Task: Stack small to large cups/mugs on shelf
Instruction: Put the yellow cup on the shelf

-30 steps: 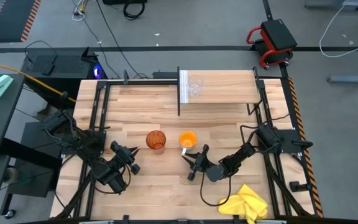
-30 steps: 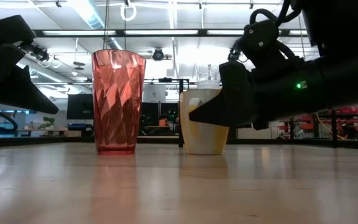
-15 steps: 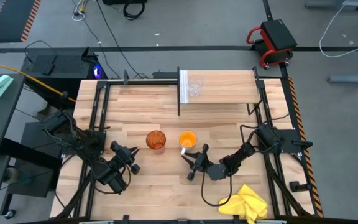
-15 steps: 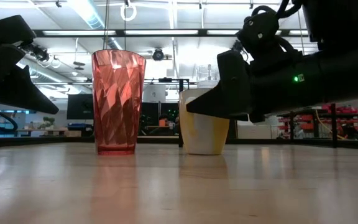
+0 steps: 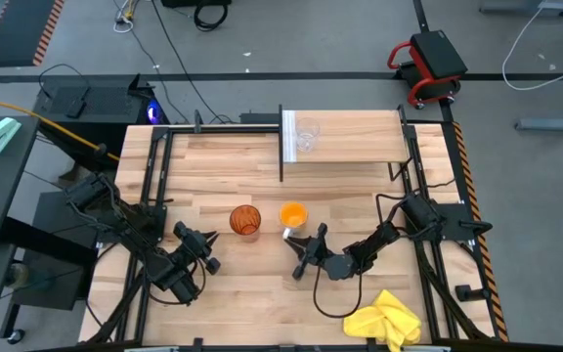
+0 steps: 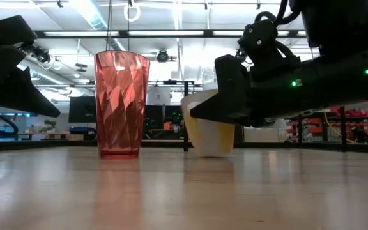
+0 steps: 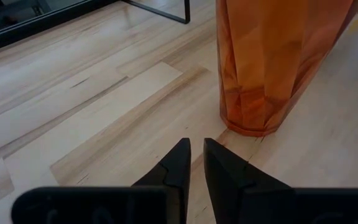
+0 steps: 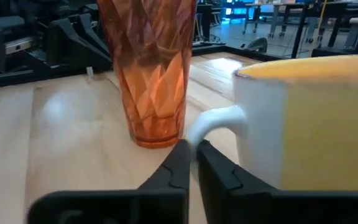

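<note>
Right gripper [image 5: 303, 252], seen from above, has just closed on the pale handle of the orange mug [image 5: 293, 214]; the mug moved slightly toward the shelf [image 5: 360, 137], where the small glass cup [image 5: 307, 135] waits. Left gripper [image 5: 206, 252] rests nearly shut beside the amber tumbler [image 5: 245, 220]. At table height, the mug [image 6: 208, 131] now tilts, probably lifting. From the right wrist, fingers [image 8: 174, 163] pinch the handle [image 8: 213, 124], so carrying can begin.
</note>
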Controlling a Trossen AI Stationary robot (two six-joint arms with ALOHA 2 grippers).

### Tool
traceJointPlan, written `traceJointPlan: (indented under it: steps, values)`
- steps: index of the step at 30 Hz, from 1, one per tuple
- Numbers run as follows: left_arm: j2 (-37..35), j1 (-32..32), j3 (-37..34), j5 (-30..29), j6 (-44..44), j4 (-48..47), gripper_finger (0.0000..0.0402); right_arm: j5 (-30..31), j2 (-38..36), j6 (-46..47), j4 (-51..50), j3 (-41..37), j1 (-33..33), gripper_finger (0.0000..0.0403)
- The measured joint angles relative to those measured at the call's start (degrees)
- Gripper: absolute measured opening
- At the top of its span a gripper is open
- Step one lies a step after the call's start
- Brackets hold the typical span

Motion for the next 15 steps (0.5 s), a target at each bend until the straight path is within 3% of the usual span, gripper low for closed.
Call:
traceJointPlan:
  steps: [15]
  values:
    - [0.0, 0.0, 0.0, 0.0, 0.0, 0.0, 0.0046, 1.7, 0.0, -1.5, -0.2, 0.0, 1.7, 0.0002]
